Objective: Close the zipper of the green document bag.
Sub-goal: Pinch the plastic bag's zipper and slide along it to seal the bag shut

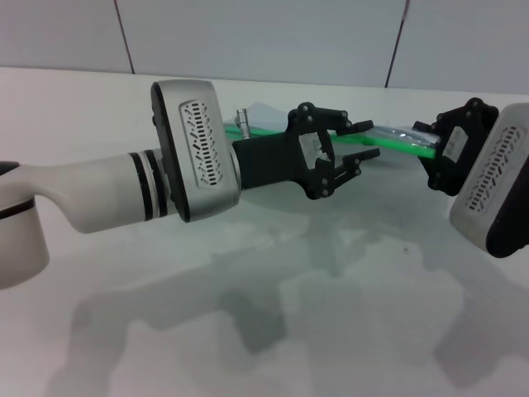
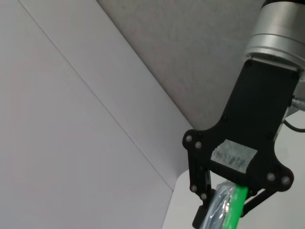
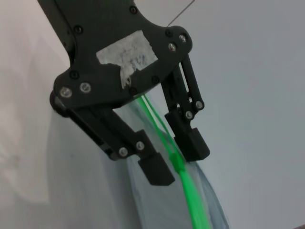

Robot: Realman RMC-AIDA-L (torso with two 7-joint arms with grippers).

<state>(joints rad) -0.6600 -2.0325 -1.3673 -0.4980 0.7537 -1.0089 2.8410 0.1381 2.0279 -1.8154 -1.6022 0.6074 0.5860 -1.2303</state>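
Misalignment is the main risk: the left gripper (image 1: 351, 159) hangs with its jaws spread on either side of the zipper (image 1: 388, 141) rather than on it, so closing a little off line could pinch bag film or miss the slider. The green document bag (image 1: 263, 116) appears raised off the worktop (image 1: 273, 322) near its far edge, held at its right end by the right gripper (image 1: 431, 142), which is clamped on the green strip; a hard pull by the left arm could drag the bag from that hold. From the head the slider cannot be made out. The right wrist view alone shows the zipper (image 3: 183, 176) running between the left gripper's (image 3: 176, 160) parted fingers (image 3: 155, 169), its two tracks apart above a thickening that may be the slider. The left wrist view shows the right gripper (image 2: 224, 210) closed on the zipper (image 2: 233, 207).
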